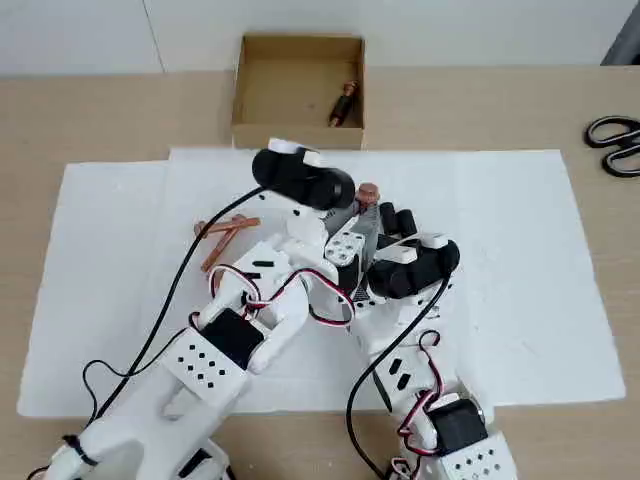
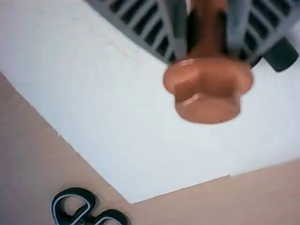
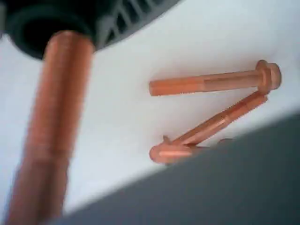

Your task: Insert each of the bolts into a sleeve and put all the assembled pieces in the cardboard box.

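My left gripper (image 1: 358, 218) is shut on a copper bolt (image 2: 206, 89), its grey fingers (image 2: 178, 28) clamping the shaft just behind the flanged head (image 1: 367, 190). In the right wrist view the bolt's threaded tip is at the mouth of a black sleeve (image 3: 28, 28). My right gripper (image 1: 392, 228) meets the left one at mid-sheet and is shut on that sleeve. At least three loose bolts (image 3: 211, 82) (image 3: 211, 124) lie close together on the white sheet (image 1: 520, 250), left of the grippers (image 1: 225, 235). The cardboard box (image 1: 240, 100) at the back holds one assembled piece (image 1: 343, 103).
Black-handled scissors (image 1: 615, 143) (image 2: 84, 213) lie on the bare table at the far right. Another black sleeve end (image 2: 281, 54) pokes out beside the left fingers. Both arms and their cables cover the sheet's near middle.
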### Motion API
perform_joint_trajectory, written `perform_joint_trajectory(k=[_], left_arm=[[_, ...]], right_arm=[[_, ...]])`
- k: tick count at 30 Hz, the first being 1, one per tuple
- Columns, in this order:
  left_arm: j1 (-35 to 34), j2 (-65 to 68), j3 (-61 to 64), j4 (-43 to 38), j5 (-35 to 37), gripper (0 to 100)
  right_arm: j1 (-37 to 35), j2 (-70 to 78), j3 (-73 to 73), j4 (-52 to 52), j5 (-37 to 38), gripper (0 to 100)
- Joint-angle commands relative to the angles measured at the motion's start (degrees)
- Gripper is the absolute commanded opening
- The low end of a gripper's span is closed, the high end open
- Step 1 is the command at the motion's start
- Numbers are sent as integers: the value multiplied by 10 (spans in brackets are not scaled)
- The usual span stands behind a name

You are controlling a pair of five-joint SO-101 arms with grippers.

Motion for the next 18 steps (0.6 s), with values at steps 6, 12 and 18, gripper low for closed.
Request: perform_joint_trajectory(k=[6, 12, 18], left_arm=[[24, -25, -1, -18, -5, 6], [25, -25, -1, -18, -7, 6], [4, -23, 5, -46, -8, 6]], right_arm=[[-1, -10, -5, -14, -5, 2], [-1, -10, -7, -11, -5, 2], [-1, -10, -7, -11, -5, 2]])
